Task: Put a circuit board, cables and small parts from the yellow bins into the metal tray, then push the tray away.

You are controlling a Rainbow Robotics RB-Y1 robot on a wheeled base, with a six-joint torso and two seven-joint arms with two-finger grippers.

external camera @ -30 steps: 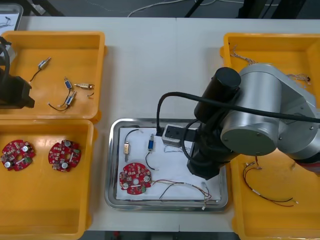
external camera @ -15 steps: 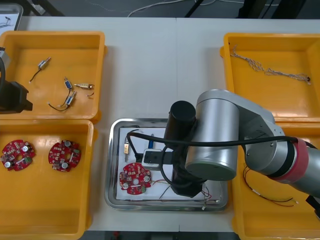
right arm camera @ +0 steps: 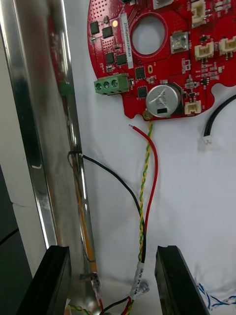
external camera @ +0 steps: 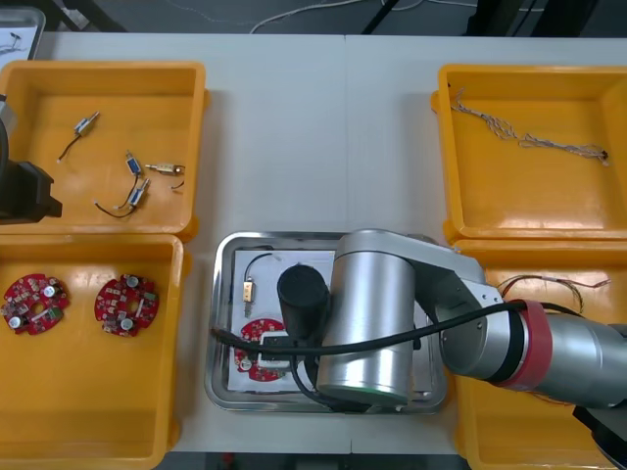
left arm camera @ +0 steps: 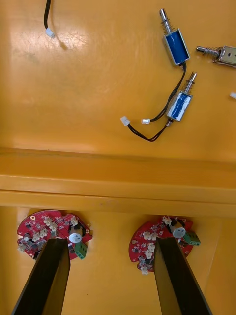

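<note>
Swept across from the tray's right side in the last second, the right arm point(external camera: 372, 323) now lies over most of the metal tray point(external camera: 223, 294) on the worktop point(external camera: 313, 127), hiding the cables that were in sight before. The right end effector point(right arm camera: 110, 261) hangs low inside the tray, fingers apart and holding nothing. Beneath and just inside one finger runs the tray's shiny wall. Ahead of the fingertips a round red circuit board point(right arm camera: 157, 54) lies on the white lining. A red and yellow cable point(right arm camera: 146, 167) runs from the board's edge back through the gap between the fingers. A thin black cable point(right arm camera: 110, 177) comes in from the wall side and joins it there.

The left end effector point(left arm camera: 110, 243) hangs over the yellow bins point(left arm camera: 118, 182) at the worktop's left, fingers apart and empty. Two more boards point(left arm camera: 42, 229) lie at its fingertips, one by each finger. Past the bin wall ahead of it, well beyond the fingertips, lie small metal parts point(left arm camera: 179, 106) with blue bodies and black leads.
</note>
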